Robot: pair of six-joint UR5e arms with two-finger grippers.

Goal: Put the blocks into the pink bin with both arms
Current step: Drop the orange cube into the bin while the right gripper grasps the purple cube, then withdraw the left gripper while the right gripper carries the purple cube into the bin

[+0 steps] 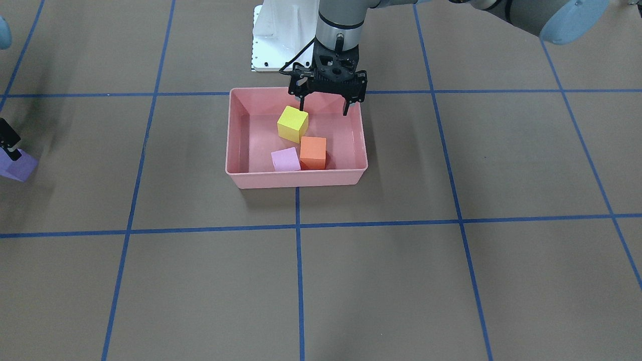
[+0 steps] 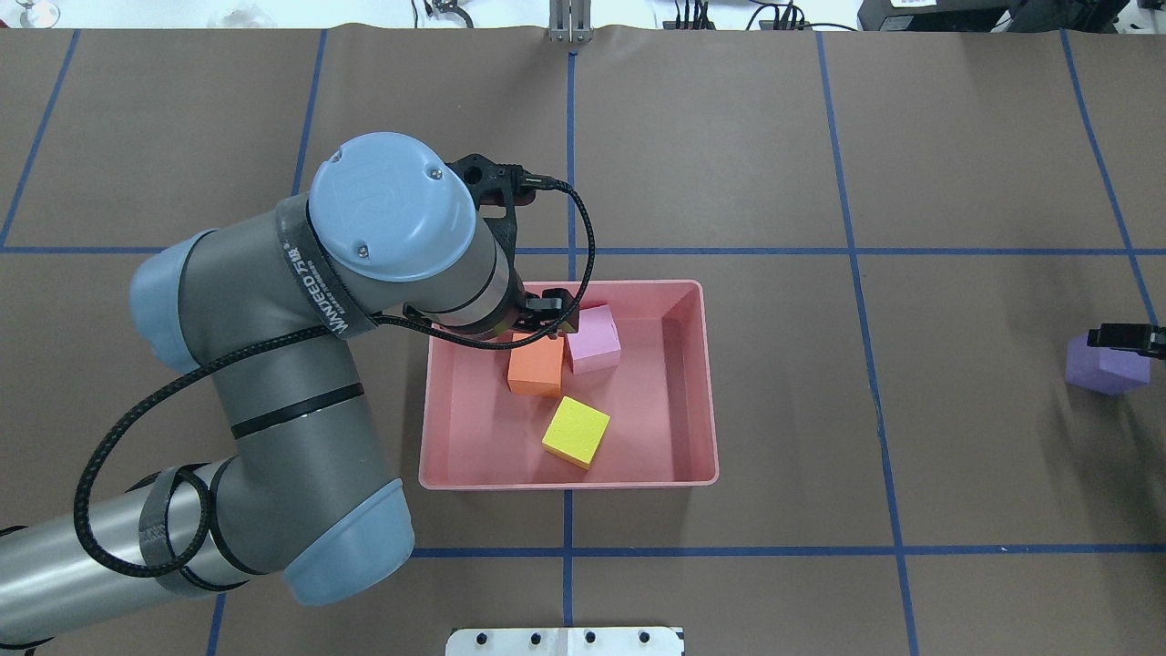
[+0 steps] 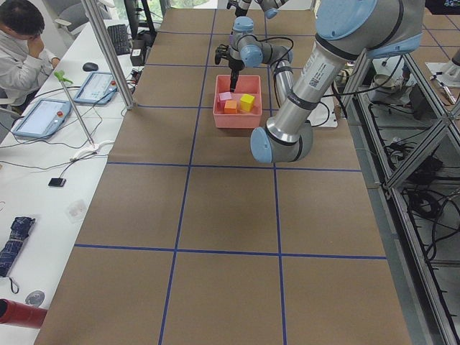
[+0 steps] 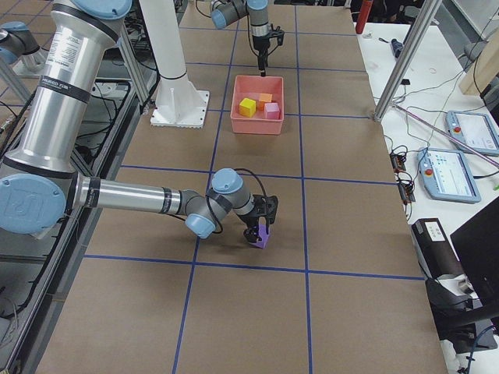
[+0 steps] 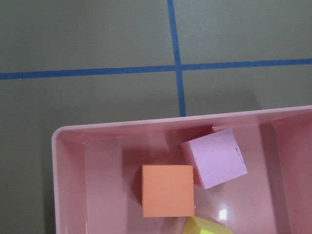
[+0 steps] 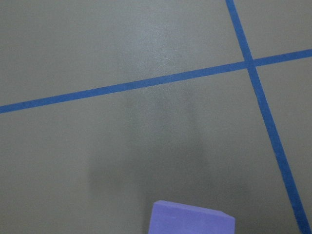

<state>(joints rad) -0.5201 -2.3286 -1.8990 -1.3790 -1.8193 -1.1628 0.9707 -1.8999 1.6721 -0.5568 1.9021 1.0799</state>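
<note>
The pink bin (image 1: 296,178) stands at the table's middle. In it lie the yellow-green block (image 1: 292,124), the orange block (image 1: 313,152) and the light pink block (image 1: 285,160); the orange and pink ones touch. My left gripper (image 1: 324,104) hangs open and empty high over the bin. The left wrist view shows the orange block (image 5: 167,190) and the pink block (image 5: 214,157) in the bin's corner. My right gripper (image 2: 1128,338) is far to the right, open and empty just above the purple block (image 2: 1105,366), low over the table.
The white pedestal base (image 1: 281,40) stands just behind the bin on the robot's side. Blue tape lines cross the brown table cover (image 1: 451,281). An operator (image 3: 21,43) sits at a side desk beyond the table's far edge.
</note>
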